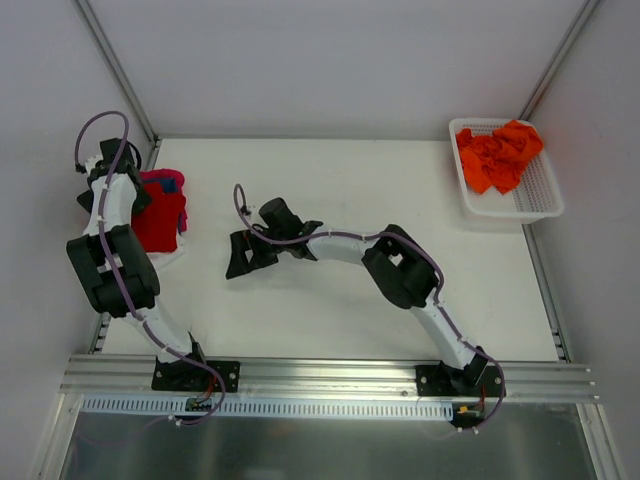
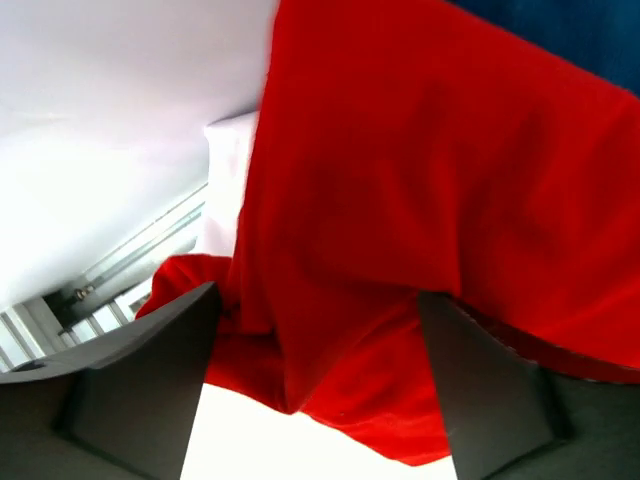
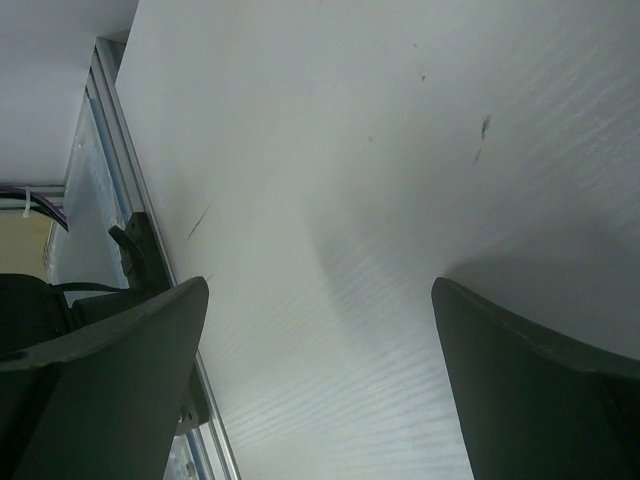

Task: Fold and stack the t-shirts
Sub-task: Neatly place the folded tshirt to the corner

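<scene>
A deep red t-shirt (image 1: 160, 225) lies folded on top of a stack at the table's left edge, with pink (image 1: 158, 180) and blue (image 1: 172, 185) cloth showing at its far end and white cloth (image 1: 168, 257) under its near end. My left gripper (image 1: 140, 196) hovers over that stack. In the left wrist view it (image 2: 318, 300) is open, and the red t-shirt (image 2: 400, 200) hangs loose between the spread fingers, unpinched. My right gripper (image 1: 240, 256) is open just above the bare table to the right of the stack, with nothing between its fingers (image 3: 320, 285). An orange t-shirt lies crumpled in the basket.
The white mesh basket (image 1: 545, 195) stands at the far right corner of the table. Metal rails run along the table's left (image 1: 110, 300) and near (image 1: 330, 375) edges. White walls close in the back and sides.
</scene>
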Available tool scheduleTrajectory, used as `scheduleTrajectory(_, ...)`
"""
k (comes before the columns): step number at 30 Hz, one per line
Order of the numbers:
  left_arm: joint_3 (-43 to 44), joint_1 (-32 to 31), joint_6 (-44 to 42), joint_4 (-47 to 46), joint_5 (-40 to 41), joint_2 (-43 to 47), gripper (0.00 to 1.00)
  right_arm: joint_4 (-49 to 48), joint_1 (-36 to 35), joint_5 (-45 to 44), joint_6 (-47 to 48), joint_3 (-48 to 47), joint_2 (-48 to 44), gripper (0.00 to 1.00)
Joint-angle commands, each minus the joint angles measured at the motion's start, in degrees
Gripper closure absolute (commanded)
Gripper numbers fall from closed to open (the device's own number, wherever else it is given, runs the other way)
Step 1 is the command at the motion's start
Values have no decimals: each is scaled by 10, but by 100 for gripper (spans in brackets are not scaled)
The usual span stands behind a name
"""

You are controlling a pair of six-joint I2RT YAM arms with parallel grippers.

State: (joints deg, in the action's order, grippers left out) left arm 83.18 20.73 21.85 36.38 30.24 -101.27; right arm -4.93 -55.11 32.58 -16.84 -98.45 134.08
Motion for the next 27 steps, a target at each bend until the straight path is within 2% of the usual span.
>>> scheduleTrajectory(1, 6, -2, 11, -3, -10, 69, 15, -11, -4, -7, 18, 19, -37, 0)
scheduleTrajectory(6, 8, -50, -22, -46, -10, 205, 11, -38, -3, -15, 18, 58, -50, 1)
scheduleTrajectory(8, 37, -69, -39, -47, -21, 244, 9, -36, -3, -19, 26, 72, -58, 1)
scheduleTrajectory(10, 72, -74, -49, -46, -71, 289, 1, -33, -3, -23, 30, 80, -69, 0)
scheduleTrajectory(12, 87, -89, -68, -37, -108, 315, 1, -34, -2, -30, 30, 102, -86, 1)
scheduleTrajectory(14, 63, -114, -67, -25, -131, 338, 2, -46, -3, -36, 26, 127, -103, 1)
scheduleTrajectory(18, -53, -154, -9, -19, -180, 445, 3, -82, -3, -56, 18, 229, -177, 1)
scheduleTrajectory(19, -99, -165, 8, -20, -185, 464, 3, -87, -3, -65, 21, 277, -221, 1)
scheduleTrajectory(21, -131, -170, 18, -18, -199, 512, 2, -86, -4, -84, 28, 323, -271, 0)
scheduleTrajectory(22, -155, -170, 28, -15, -209, 529, 2, -73, -4, -94, 28, 365, -327, 0)
scheduleTrajectory(23, -167, -170, 33, -11, -240, 569, 2, -58, -5, -106, 28, 382, -359, 0)
scheduleTrajectory(25, -207, -171, 43, -11, -265, 614, 2, -26, -19, -152, 37, 440, -428, 1)
scheduleTrajectory(26, -220, -171, 43, -11, -270, 652, 2, -14, -37, -175, 43, 456, -499, 1)
scheduleTrajectory(27, -239, -172, 33, -10, -269, 666, 1, 17, -47, -229, 49, 469, -532, 0)
